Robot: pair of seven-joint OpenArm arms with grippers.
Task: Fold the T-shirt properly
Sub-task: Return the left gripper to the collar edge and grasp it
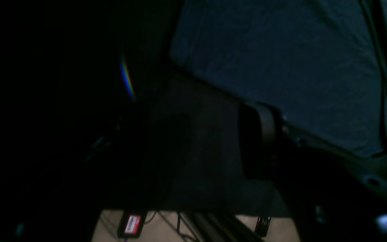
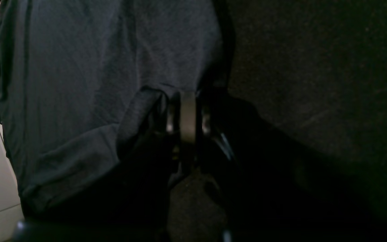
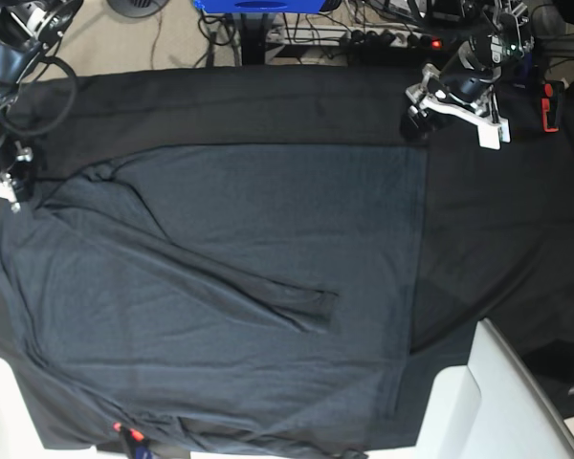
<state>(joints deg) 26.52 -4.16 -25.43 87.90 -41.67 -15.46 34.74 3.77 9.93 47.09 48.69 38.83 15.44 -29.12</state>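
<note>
The T-shirt lies spread flat on the black tablecloth, with one long sleeve folded diagonally across its middle. At the far left, my right gripper sits on the shirt's upper left corner. In the right wrist view my right gripper is shut, and T-shirt fabric puckers up into its fingertips. My left gripper hovers just beyond the shirt's upper right corner. In the left wrist view my left gripper stands open over bare tablecloth, beside the T-shirt.
White panels rise at the table's front right and front left corners. Cables and a power strip lie behind the table's far edge. A small red-labelled black box rests on the floor below the table edge.
</note>
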